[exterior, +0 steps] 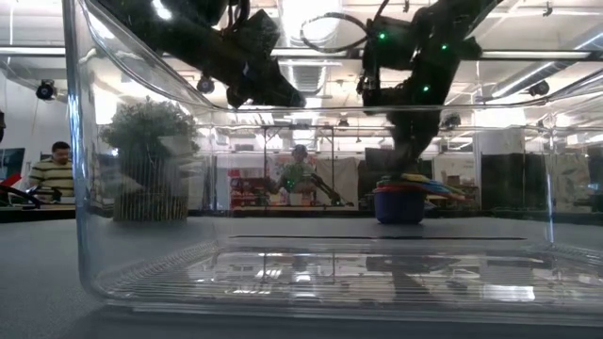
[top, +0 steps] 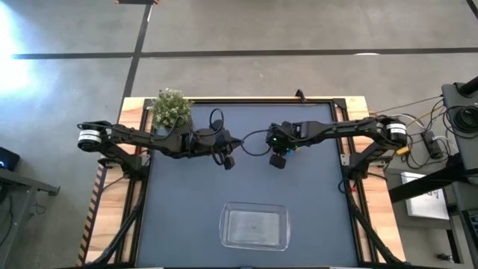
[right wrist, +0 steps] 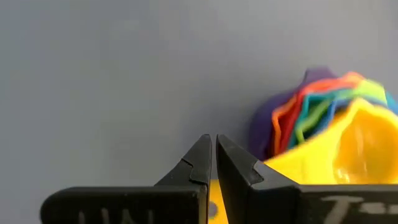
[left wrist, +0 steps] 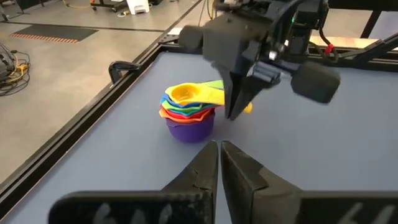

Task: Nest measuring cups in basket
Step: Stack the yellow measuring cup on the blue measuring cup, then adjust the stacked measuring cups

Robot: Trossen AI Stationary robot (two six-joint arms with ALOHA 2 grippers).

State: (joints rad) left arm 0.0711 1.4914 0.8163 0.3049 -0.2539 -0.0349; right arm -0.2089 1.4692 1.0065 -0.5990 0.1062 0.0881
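The nested stack of measuring cups (left wrist: 188,112), mid-frame in the left wrist view, looks light, rigid and slick; right gripper (left wrist: 238,109) pinches its yellow handle (left wrist: 214,94), left gripper (left wrist: 220,163) clenched empty.

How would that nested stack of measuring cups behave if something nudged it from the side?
The stack of measuring cups would probably slide easily, since it looks like light plastic on a smooth table. It stands on the purple cup alone with handles jutting to one side, so it might tip. The upper cups sit loosely and could shift.
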